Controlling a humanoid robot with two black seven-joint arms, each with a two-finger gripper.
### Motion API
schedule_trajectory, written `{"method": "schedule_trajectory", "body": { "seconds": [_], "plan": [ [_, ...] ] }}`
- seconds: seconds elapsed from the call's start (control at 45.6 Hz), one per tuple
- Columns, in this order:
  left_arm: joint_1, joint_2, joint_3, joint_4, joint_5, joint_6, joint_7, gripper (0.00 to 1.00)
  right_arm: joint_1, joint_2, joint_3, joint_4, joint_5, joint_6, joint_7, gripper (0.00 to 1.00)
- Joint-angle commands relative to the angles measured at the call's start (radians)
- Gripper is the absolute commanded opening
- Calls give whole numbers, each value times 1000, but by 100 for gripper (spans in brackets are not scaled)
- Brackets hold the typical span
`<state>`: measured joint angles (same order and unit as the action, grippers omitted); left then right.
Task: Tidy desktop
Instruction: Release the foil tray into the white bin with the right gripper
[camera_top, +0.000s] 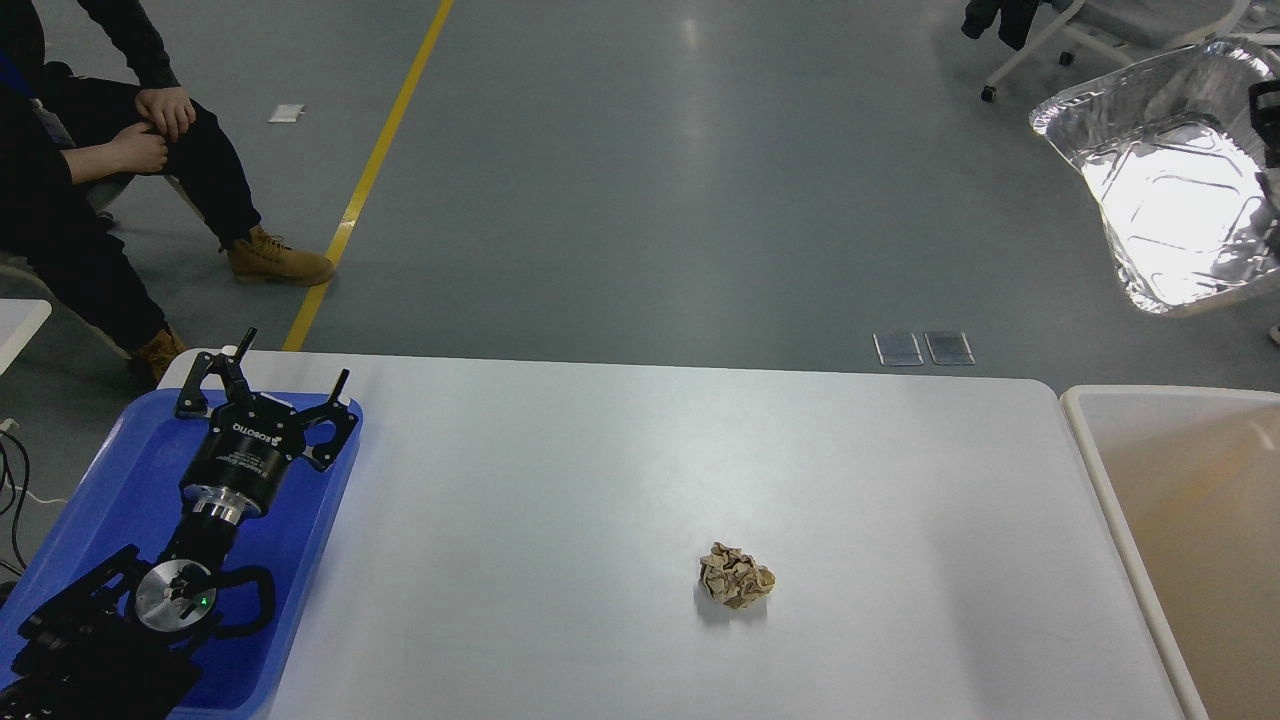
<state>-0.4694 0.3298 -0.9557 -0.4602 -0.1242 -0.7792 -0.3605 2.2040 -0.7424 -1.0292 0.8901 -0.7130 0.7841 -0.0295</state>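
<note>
Foil fills the upper right corner: a crumpled aluminium tray (1175, 190) hangs in the air beyond the table's far right corner, with a sliver of my right claw (1268, 110) at its right rim, apparently pinching it, though I cannot tell for sure. To bin it cleanly, I'd bring it squarely over the beige bin (1190, 520) before letting go. My left claw (262, 385) rests spread over the blue tray (110, 480). One paper wad (736, 577) remains on the white table (560, 500).

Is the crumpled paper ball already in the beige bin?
No, the crumpled paper ball lies on the white desktop, well left of the beige bin.
</note>
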Motion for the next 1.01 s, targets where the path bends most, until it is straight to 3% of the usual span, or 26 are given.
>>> {"method": "schedule_trajectory", "body": {
  "seconds": [0.0, 0.175, 0.307, 0.636, 0.855, 0.987],
  "plan": [
    [0, 0, 0, 0, 0, 0, 0, 99, -55, -107, -3, -34, -10, 1, -1, 0],
    [0, 0, 0, 0, 0, 0, -2, 99, -182, -183, 4, -102, 13, -166, 0, 0],
    [0, 0, 0, 0, 0, 0, -2, 99, -360, -213, 63, -177, 121, -383, -1, 0],
    [0, 0, 0, 0, 0, 0, -2, 99, -866, -108, 333, -414, 495, -844, -17, 0],
    [0, 0, 0, 0, 0, 0, -2, 99, -1141, 99, 625, -753, 641, -924, -73, 0],
    [0, 0, 0, 0, 0, 0, -2, 99, -1196, 169, 921, -853, 647, -927, -159, 0]
  ]
}}
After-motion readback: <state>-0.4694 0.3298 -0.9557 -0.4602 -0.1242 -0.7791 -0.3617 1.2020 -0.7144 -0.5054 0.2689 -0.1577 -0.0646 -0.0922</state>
